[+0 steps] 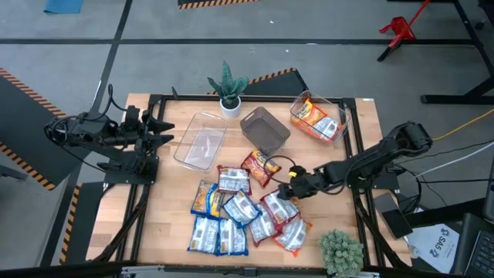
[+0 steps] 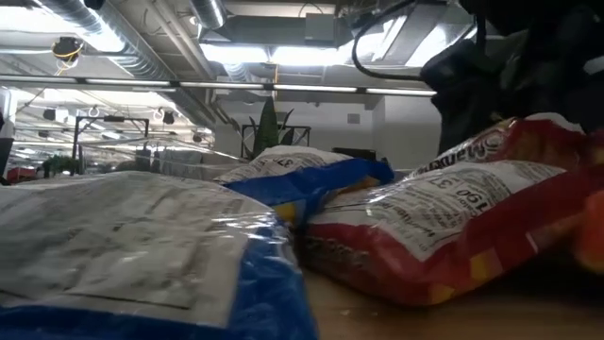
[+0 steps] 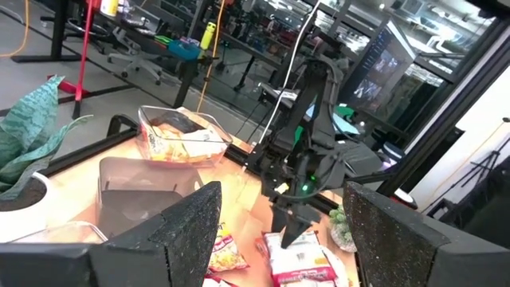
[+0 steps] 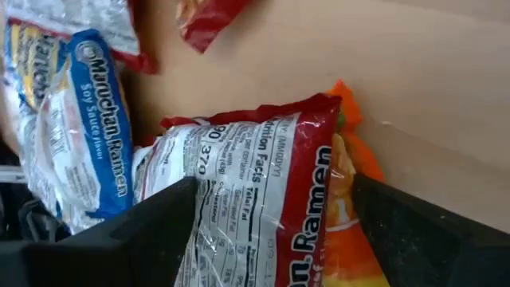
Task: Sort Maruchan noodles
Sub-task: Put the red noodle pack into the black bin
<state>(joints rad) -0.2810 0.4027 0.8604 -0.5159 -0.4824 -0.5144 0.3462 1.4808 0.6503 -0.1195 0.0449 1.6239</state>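
Observation:
Several Maruchan noodles packets (image 1: 235,208) in blue, red and orange wrappers lie flat in a loose pile on the wooden table's near middle. My right gripper (image 1: 292,188) reaches in from the right, slanting down over a red packet (image 4: 263,175) at the pile's right side. It is open, with one finger on either side of that packet's printed back. An orange packet (image 4: 351,231) lies partly under the red one. My left gripper (image 1: 160,131) waits open and level at the table's left, high above it. My right gripper's fingers (image 4: 171,223) straddle the red packet's short width from above, slanting in from the table's right. I cannot tell whether they touch the wrapper. The packet lies flat on the pile.
An empty clear bin (image 1: 202,139) sits at the far left of centre and a grey square bin (image 1: 265,130) at the far middle. A clear bin with orange packets (image 1: 316,117) is at the far right. Potted plants stand at the far edge (image 1: 228,89) and the near right corner (image 1: 341,251).

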